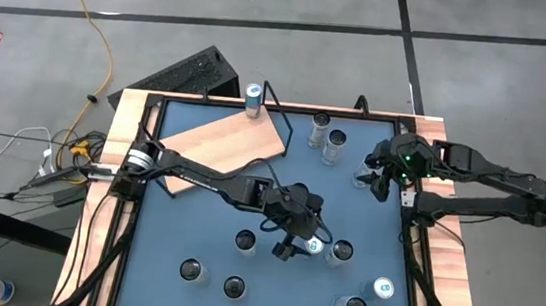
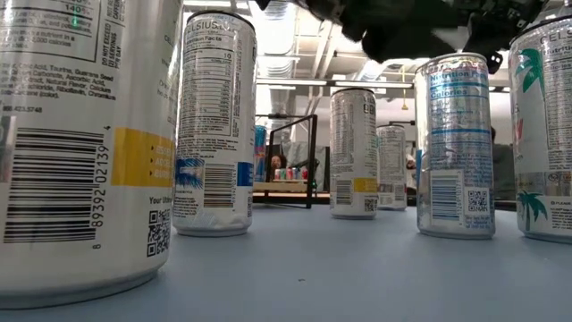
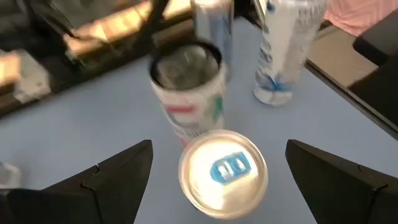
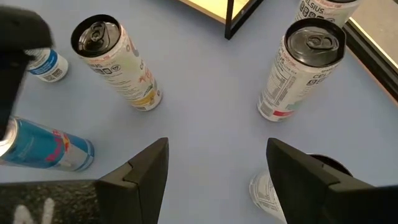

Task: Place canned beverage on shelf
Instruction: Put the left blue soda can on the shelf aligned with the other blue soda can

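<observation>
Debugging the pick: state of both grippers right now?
Left gripper: jaws open, either side of a can, not gripping it.
Right gripper: jaws open, holding nothing.

Both robot arms are black and thin, made of long bars with round joints. Black cables run along them. The right hand (image 1: 383, 184) has a small green light. Each hand has two black pointed fingers (image 3: 118, 171).

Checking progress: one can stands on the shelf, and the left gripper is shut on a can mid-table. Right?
Not quite. One can does stand on the shelf, but the left gripper is open around its can, not shut on it; the left wrist view shows gaps both sides.
</observation>
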`<state>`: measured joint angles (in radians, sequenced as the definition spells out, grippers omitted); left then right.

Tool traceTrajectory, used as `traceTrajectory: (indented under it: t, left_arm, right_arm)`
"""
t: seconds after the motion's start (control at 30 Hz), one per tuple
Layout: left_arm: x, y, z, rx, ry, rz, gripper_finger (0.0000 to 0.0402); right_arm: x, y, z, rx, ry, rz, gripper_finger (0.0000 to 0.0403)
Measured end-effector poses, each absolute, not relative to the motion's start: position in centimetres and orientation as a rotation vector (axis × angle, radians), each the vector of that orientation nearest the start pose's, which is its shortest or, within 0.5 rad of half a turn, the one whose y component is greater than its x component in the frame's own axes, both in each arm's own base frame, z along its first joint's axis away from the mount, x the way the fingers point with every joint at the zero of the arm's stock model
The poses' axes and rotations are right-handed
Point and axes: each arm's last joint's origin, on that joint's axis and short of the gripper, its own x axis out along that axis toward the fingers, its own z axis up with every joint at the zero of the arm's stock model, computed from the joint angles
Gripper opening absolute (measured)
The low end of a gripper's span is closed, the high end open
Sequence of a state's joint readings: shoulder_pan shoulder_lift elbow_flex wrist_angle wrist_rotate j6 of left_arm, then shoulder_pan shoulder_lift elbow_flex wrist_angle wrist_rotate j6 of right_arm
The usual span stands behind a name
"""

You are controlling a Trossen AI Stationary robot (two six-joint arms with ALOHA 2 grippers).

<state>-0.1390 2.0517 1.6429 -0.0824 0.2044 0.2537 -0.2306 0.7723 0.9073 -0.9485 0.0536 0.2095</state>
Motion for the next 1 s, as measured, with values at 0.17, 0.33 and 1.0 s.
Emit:
traceTrajectory:
  t: [0.17,0.33,1.0]
  left_arm:
    - [47.2,-7.2,24.6,0.21,0.449,-0.396,0.0355]
    - [47.2,-7.2,24.2,0.196,0.46,-0.403,0.0355]
    - [47.9,-7.3,22.1,0.181,0.5,-0.385,0.0355]
  right_arm:
    - [12.8,-3.2,31.0,0.269,0.783,-0.353,0.0255]
    - [12.8,-3.2,31.0,0.269,0.784,-0.353,0.0255]
    - [12.8,-3.1,31.0,0.269,0.787,-0.352,0.0255]
